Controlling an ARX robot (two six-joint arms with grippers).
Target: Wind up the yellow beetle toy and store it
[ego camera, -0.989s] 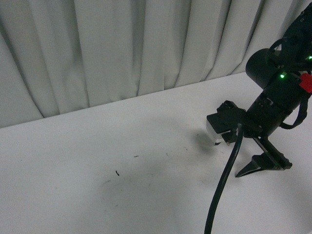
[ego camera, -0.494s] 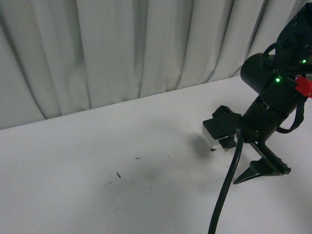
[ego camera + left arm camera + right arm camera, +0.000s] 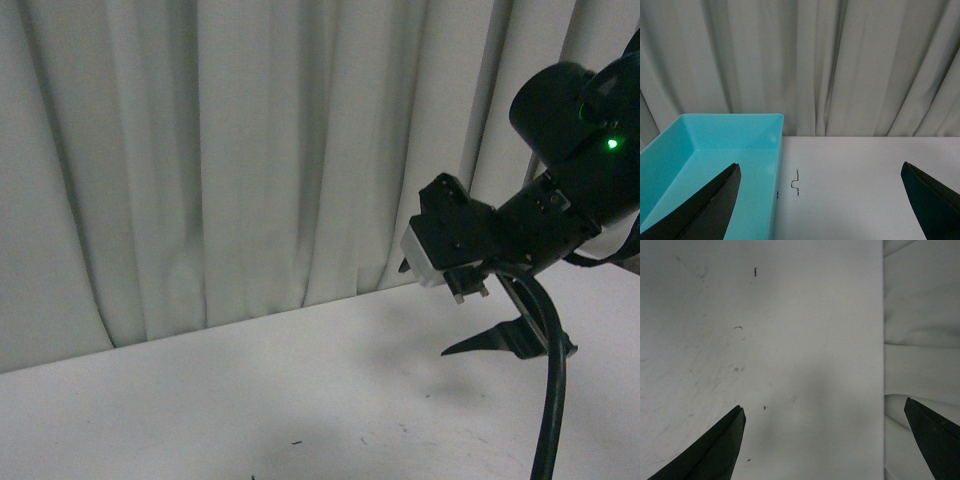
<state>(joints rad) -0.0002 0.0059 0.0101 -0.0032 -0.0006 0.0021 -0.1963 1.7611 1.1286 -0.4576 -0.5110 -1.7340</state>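
Nowhere in the three views does the yellow beetle toy show, so I can't say where it sits. The left gripper point(image 3: 820, 167) has its two dark fingers spread wide, holding nothing, and between them there is white table point(image 3: 865, 160) and part of a turquoise bin. Partly behind one finger point(image 3: 705, 210) lies the turquoise bin point(image 3: 710, 135), open-topped, with only its own floor visible inside. A small dark squiggle point(image 3: 796, 181) marks the tabletop just outside the bin's wall, between the jaws and nearer that same finger. Beyond the jaws hangs a pale pleated curtain point(image 3: 800, 65).

The right gripper point(image 3: 823, 405) is likewise wide open with nothing held. Between its jaws the table carries faint scuffs and a few dark specks point(image 3: 755, 272), and curtain folds run past the far side of one finger point(image 3: 932, 437). From the front, the right arm point(image 3: 570, 200) hangs above the table, with its wrist camera block point(image 3: 445, 240) and a black cable point(image 3: 548, 380) drooping down.
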